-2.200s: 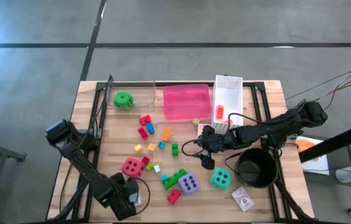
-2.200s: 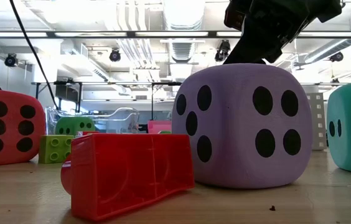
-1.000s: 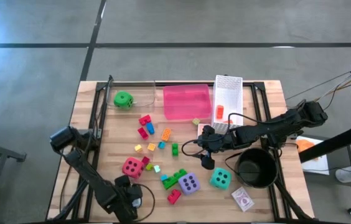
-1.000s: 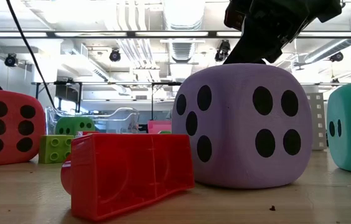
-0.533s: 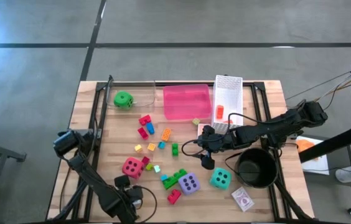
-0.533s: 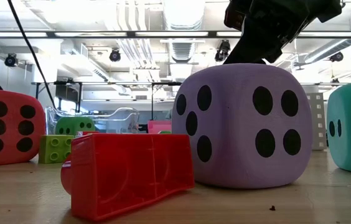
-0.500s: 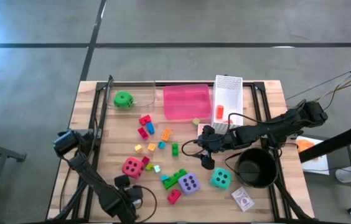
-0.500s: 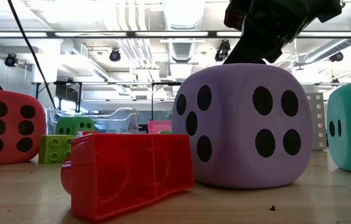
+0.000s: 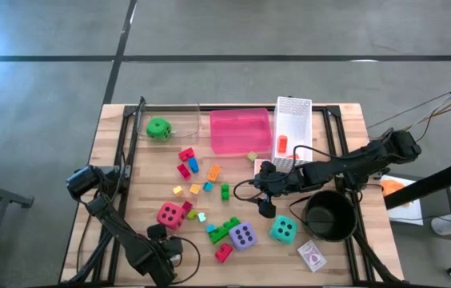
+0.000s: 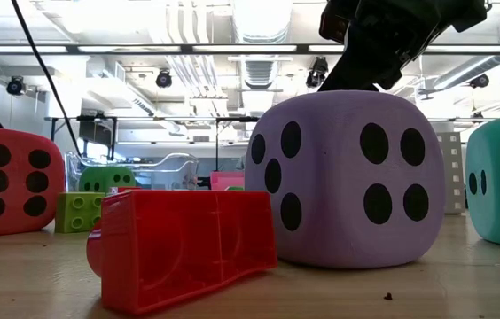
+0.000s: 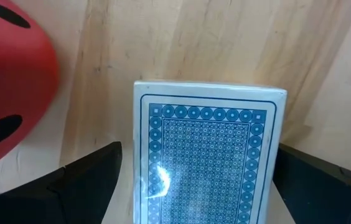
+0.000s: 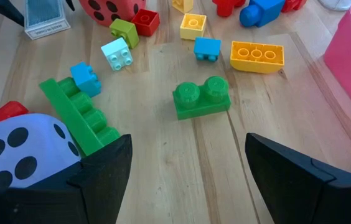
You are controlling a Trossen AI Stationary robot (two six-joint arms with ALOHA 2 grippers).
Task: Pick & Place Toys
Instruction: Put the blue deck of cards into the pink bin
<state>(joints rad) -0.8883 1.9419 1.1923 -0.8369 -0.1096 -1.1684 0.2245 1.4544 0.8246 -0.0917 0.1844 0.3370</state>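
Observation:
A blue-backed card pack [image 11: 206, 158] lies flat on the wood near the table's front left. My left gripper [image 9: 168, 253] points straight down over it, open, one finger [image 11: 82, 180] on each side of the pack. The red die [image 9: 170, 214] sits just beyond it. My right gripper [image 9: 267, 198] hangs open above the table's middle, slanting down; a green two-stud brick [image 12: 201, 98] lies ahead of its fingers. The purple die [image 9: 243, 235] and teal die [image 9: 282, 230] rest near the front, and the green die [image 9: 158, 128] at the far left.
Loose small bricks [image 9: 197, 180] are scattered over the middle. A pink box [image 9: 239, 132] and a white mesh basket [image 9: 293, 128] stand at the far edge. A black pot [image 9: 329, 214] stands at the right, with a whitish card pack [image 9: 312, 257] near it.

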